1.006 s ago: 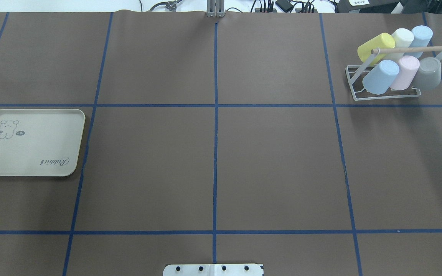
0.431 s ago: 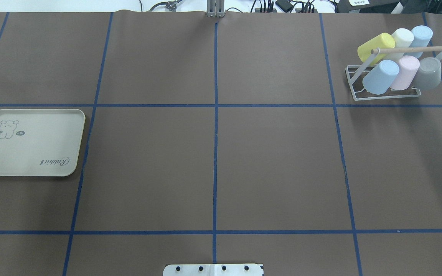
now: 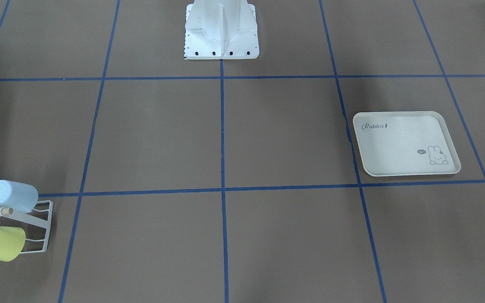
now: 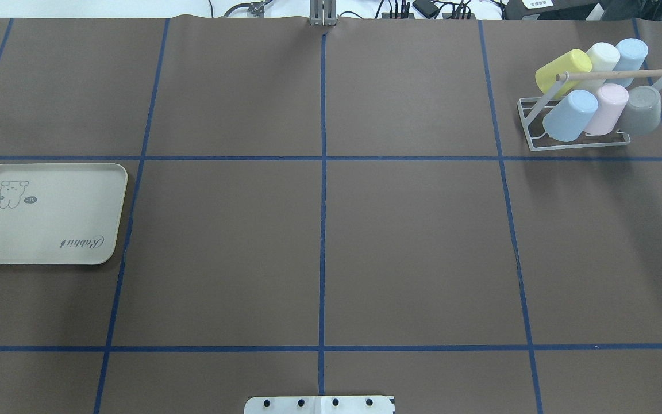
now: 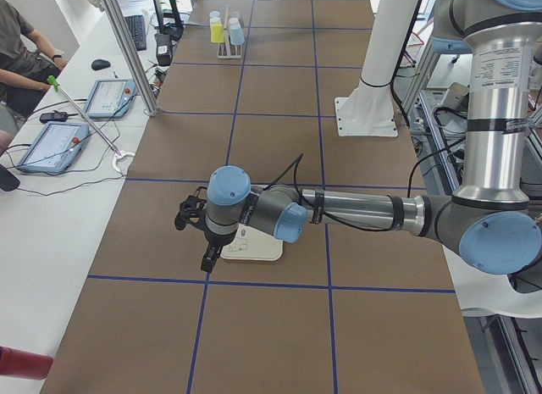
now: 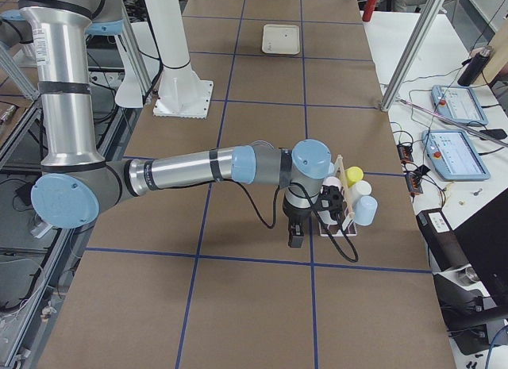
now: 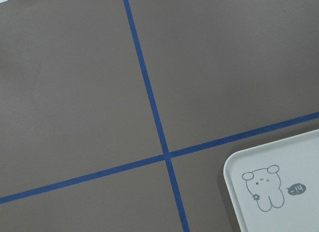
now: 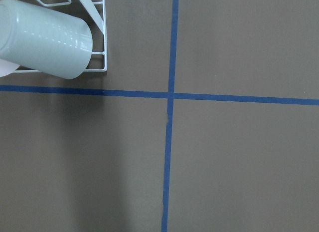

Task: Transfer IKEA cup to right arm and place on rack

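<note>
The white wire rack [image 4: 538,123] with its wooden dowel [image 4: 618,73] stands at the table's far right corner. Several IKEA cups lie on its prongs, among them a yellow cup [image 4: 561,69], a blue cup [image 4: 569,116] and a grey cup [image 4: 640,110]. The overhead and front views show neither arm. In the right side view my right gripper [image 6: 291,226] hangs beside the rack [image 6: 347,218]. In the left side view my left gripper [image 5: 185,218] hovers by the tray [image 5: 258,250]. I cannot tell whether either is open or shut. The right wrist view shows a pale cup [image 8: 45,40] on the rack's corner [image 8: 103,42].
The cream rabbit-print tray [image 4: 49,230] lies at the left edge with nothing on it; its corner [image 7: 299,212] shows in the left wrist view. The robot's white base [image 3: 221,29] stands at the near middle. Blue tape lines grid the brown table.
</note>
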Tool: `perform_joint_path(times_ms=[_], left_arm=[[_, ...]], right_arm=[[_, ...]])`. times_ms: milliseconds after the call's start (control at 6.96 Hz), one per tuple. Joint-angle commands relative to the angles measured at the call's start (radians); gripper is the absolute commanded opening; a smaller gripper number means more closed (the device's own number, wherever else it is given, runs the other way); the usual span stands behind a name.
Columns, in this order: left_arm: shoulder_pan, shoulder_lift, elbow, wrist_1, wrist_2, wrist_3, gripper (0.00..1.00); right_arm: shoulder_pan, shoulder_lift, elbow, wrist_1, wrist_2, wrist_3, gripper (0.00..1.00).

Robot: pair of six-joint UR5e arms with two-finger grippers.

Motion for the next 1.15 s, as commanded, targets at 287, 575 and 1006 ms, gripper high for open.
perform_joint_path(times_ms=[287, 575, 1006], left_arm=[[0.005, -0.017, 0.01, 0.04, -0.002, -0.16, 1.0], [0.005, -0.019, 0.001, 0.041, -0.001, -0.163, 1.0], [0.005, -0.017, -0.002, 0.041, -0.004, -0.164, 1.0]], right_arm=[[-0.004, 0.001, -0.001, -0.001, 0.009, -0.001, 0.99], [-0.004, 0.0, -0.001, 0.001, 0.009, -0.002, 0.99], [-0.004, -0.003, 0.0, 0.001, 0.009, -0.002, 0.99]])
